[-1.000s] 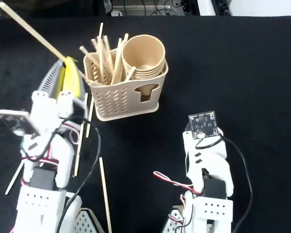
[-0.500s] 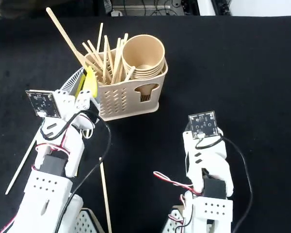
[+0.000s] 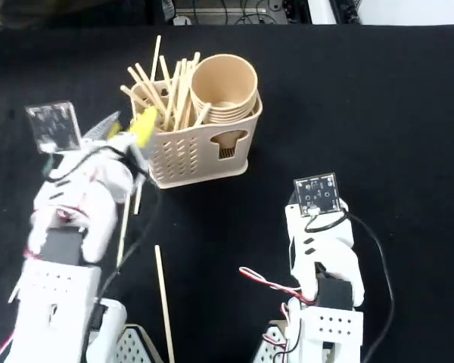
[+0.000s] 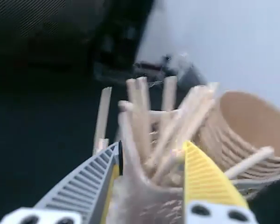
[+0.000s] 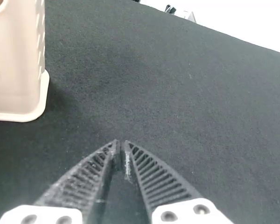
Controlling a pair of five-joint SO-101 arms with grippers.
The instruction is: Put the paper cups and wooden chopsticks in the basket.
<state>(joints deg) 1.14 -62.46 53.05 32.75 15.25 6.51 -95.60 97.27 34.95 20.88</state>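
1. Left gripper (image 4: pixel 151 147) has swung in to the basket (image 3: pixel 197 159); the long stick it held now stands among the chopsticks (image 3: pixel 163 87) inside.
2. Its ribbed jaws are apart, straddling the basket corner.
3. Nested paper cups (image 3: pixel 223 83) sit in the slotted cream basket.
4. Right gripper (image 5: pixel 120 144) is pinched closed, empty, over black cloth (image 5: pixel 200 93).

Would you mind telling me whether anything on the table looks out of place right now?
Yes: one chopstick lies loose on the black table between the two arms, and more chopsticks lie beside the left arm. All belong in the basket with the others and the stacked cups.
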